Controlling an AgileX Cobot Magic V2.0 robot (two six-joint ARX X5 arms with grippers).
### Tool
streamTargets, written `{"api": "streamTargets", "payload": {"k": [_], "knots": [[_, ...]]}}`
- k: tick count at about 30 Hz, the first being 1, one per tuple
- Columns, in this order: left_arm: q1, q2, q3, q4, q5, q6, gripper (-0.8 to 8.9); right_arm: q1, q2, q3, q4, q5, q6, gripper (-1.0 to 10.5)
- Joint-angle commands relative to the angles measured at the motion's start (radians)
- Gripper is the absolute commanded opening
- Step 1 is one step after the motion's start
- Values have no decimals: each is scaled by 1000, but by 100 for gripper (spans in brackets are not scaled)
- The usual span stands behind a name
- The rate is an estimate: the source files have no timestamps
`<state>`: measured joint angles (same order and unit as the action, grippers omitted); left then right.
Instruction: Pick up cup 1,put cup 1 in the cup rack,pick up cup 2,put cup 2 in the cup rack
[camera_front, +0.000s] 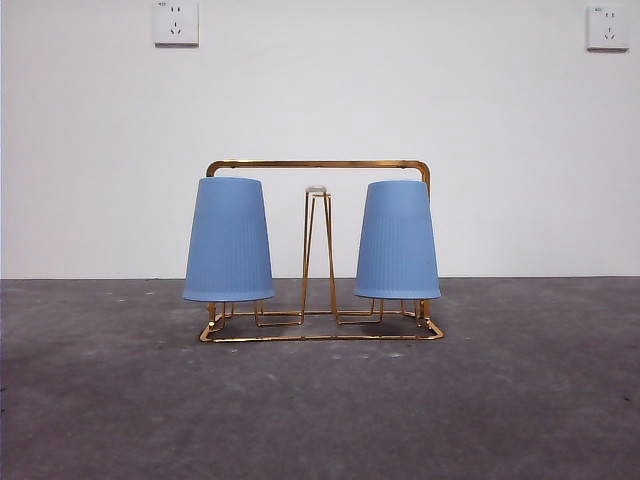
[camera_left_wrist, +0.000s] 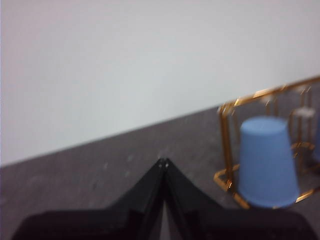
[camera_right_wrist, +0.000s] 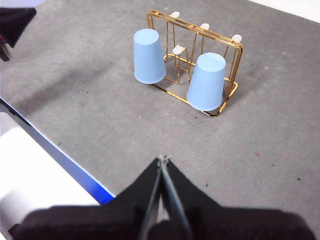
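Front view: both blue cups, one and the other, hang upside down on the gold cup rack. Task looks finished. My left claw and right claw are pinched together, empty, rack well ahead of each.

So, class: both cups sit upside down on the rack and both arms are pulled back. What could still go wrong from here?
1. The pale blue plastic cup overhangs the end of the gold wire cup rack; a bump might tip it off.
2. The second pale blue cup sits equally near the other end, so a returning arm could clip it.
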<state>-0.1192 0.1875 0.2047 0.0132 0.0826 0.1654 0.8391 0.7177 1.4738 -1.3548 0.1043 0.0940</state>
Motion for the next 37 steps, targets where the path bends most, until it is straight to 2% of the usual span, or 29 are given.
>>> {"api": "streamTargets", "payload": {"k": [1,9,13,17,23,37], "knots": [[29,-32,-34,-11,4,18,-3,0,0,-4,-26,2,8,2],[87,-141,-131,-74,3,-18,-3,0,0,-4,-26,2,8,2],[98,-185,-199,-84,3,-77,-3,0,0,-4,-26,2,8,2],[101,-183,-197,-184,3,-87,-3,0,0,-4,-26,1,8,2],[101,-184,-197,-175,4,-116,-3,0,0,-4,-26,4,8,2],[101,-167,-197,-176,3,-116,-3,0,0,-4,-26,5,8,2]]}}
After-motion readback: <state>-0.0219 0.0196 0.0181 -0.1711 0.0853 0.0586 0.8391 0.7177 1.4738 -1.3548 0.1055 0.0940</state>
